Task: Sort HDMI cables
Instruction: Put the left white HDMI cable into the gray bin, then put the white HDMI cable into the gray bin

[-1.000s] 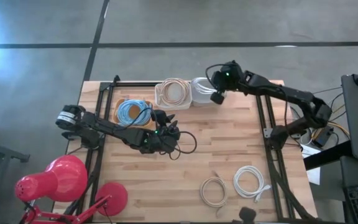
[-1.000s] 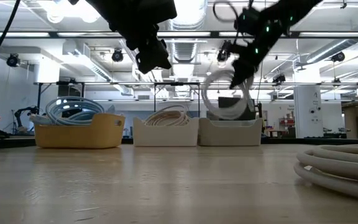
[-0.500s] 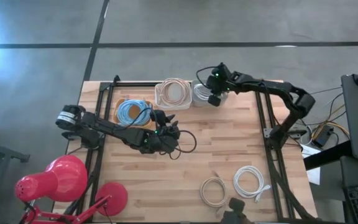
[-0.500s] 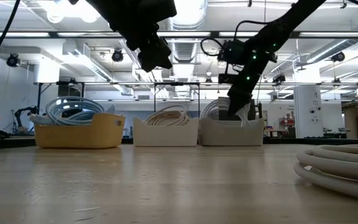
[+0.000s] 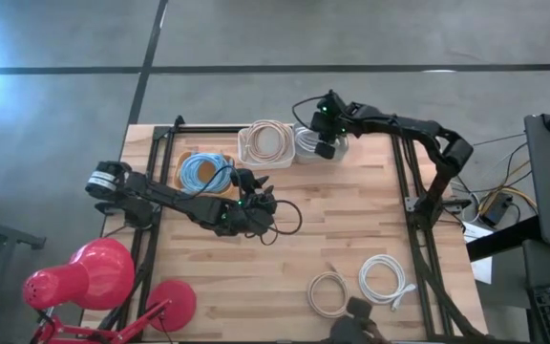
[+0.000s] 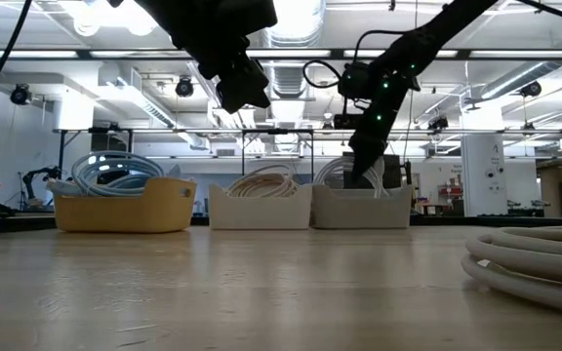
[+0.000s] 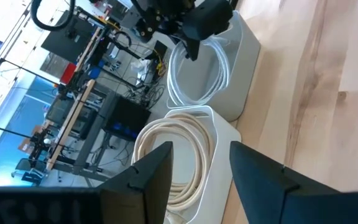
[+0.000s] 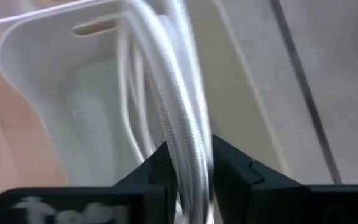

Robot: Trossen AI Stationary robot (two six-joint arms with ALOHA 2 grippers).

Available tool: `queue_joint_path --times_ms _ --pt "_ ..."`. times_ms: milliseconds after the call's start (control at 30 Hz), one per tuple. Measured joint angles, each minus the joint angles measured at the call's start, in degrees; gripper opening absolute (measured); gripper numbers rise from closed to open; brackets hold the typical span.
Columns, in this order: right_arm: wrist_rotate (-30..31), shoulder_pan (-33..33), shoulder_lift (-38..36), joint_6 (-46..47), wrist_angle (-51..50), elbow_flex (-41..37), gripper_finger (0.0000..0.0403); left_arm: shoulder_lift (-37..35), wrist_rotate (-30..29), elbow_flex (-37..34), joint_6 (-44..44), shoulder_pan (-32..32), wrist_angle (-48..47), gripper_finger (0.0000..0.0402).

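blue coil (image 5: pixel 204 172) | yellow bin (image 6: pixel 122 211) | red lamp (image 5: pixel 89 275), seemingly

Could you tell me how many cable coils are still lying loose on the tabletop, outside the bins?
2. A beige coil and a white coil lie side by side near the table's front right corner. Others sit in bins and may overlap, so they are not counted.

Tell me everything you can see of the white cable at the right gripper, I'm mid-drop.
The white cable is a thin, braided-looking cord wound in a loose coil. It stands on edge inside the white bin at the table's far edge, beside the bin of beige cable. Its strands run between the right gripper fingers, which are close on either side of it; whether they grip it I cannot tell. The coil's lower part rests in the bin.
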Motion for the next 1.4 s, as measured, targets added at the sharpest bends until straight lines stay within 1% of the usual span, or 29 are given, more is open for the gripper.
queue_joint_path --times_ms 67,233,300,467,567,767,833,933,1033,1167,1333,1400 --pt "2.42 -0.01 -0.34 0.02 -0.39 0.69 0.0094 0.00 0.00 0.00 0.00 0.00 -0.02 0.0177" --pt "15.00 0.03 -0.82 -1.29 -0.45 3.13 0.0116 0.00 0.00 0.00 -0.09 0.00 -0.06 0.0177" --pt "16.98 -0.06 -0.82 -1.41 -0.73 4.28 0.0121 0.00 0.00 0.00 -0.10 0.00 -0.07 0.0177" --pt "17.12 0.20 -0.86 -1.00 -4.64 6.90 0.0128 0.00 0.00 0.00 -0.22 0.00 -0.20 0.0177" --pt "17.11 0.54 -0.86 2.29 -8.15 8.20 0.0126 0.00 0.00 0.00 -0.24 0.00 -0.33 0.0177" --pt "17.14 3.89 -1.64 9.34 -20.93 10.13 0.0111 0.00 0.00 0.00 -1.35 0.00 -0.38 0.0177" --pt "16.62 6.13 -2.51 12.58 -25.75 10.13 0.0106 0.00 0.00 0.00 -2.16 0.00 -0.67 0.0177" --pt "13.77 10.42 -4.17 15.57 -34.03 9.95 0.0099 0.00 0.01 0.00 -4.40 0.00 -2.48 0.0177" --pt "13.22 16.01 -6.65 18.55 -38.94 9.26 0.0096 0.00 0.09 0.00 -6.63 0.00 -4.61 0.0177" --pt "13.05 23.20 -11.31 22.24 -40.35 6.94 0.0100 0.00 0.09 0.00 -9.14 -0.07 -6.64 0.0177" --pt "12.83 31.16 -18.36 25.94 -40.45 1.14 0.0116 0.00 1.10 0.00 -9.88 -0.11 -6.67 0.0177" --pt "10.63 33.84 -21.24 29.53 -40.49 -1.52 0.0124 0.00 1.72 0.00 -9.88 -0.11 -6.71 0.0177"
